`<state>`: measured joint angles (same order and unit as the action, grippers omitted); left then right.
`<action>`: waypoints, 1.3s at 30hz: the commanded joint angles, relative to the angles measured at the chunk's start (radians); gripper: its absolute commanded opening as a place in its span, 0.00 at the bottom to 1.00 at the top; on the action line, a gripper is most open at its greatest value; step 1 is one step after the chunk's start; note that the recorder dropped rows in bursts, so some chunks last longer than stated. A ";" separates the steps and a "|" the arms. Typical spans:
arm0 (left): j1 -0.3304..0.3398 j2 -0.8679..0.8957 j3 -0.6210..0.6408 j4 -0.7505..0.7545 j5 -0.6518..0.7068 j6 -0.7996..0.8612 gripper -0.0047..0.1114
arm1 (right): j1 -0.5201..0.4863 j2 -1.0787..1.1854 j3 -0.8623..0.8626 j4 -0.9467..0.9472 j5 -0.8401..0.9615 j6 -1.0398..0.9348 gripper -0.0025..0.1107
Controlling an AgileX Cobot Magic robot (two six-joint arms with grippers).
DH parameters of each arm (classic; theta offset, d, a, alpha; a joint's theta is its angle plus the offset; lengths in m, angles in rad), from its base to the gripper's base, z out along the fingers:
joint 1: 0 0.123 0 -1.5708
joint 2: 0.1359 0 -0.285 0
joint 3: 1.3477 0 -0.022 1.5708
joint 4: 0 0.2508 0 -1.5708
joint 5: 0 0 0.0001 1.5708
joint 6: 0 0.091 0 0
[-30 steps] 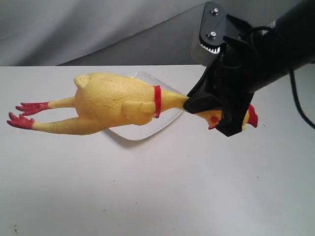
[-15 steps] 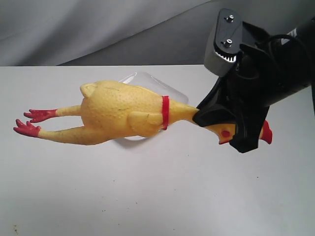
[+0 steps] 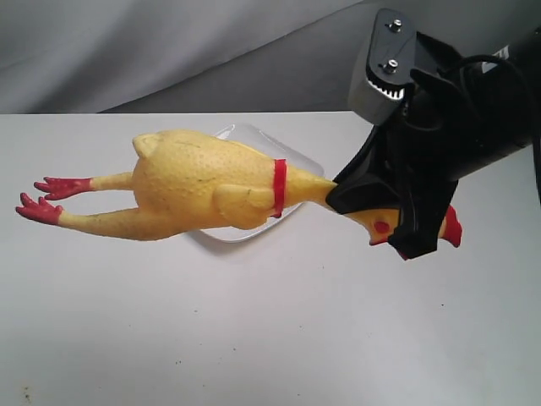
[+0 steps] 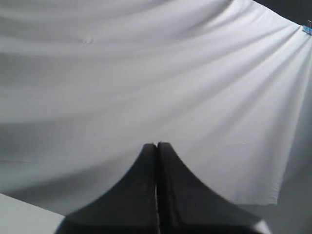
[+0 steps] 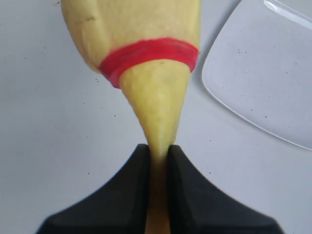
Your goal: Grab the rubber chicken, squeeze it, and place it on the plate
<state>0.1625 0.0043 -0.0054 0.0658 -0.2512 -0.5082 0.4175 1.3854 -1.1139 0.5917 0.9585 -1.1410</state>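
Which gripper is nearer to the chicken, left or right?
Right. The right gripper is shut on the chicken at its neck. The left gripper is shut and faces only white cloth; no chicken shows in its view.

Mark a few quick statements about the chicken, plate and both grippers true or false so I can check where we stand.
1. The right gripper is shut on the rubber chicken's neck. True.
2. The left gripper holds the chicken's feet. False: it is shut on nothing, facing white cloth.
3. The chicken's red feet point left in the exterior view. True.
4. The chicken lies released on the plate. False: the right gripper grips it.
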 commanded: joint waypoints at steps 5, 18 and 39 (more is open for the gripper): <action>0.001 -0.004 0.005 0.734 -0.315 -0.592 0.32 | 0.003 -0.008 0.001 0.063 -0.021 -0.002 0.02; 0.001 0.574 -0.193 1.201 -0.749 -0.839 0.63 | 0.003 -0.008 0.001 0.093 -0.010 -0.002 0.02; -0.282 1.282 -0.233 0.844 -0.970 -1.232 0.63 | 0.003 -0.008 0.001 0.093 -0.012 -0.002 0.02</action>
<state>-0.0568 1.2601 -0.2284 1.1020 -1.2050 -1.8078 0.4175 1.3854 -1.1139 0.6533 0.9528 -1.1410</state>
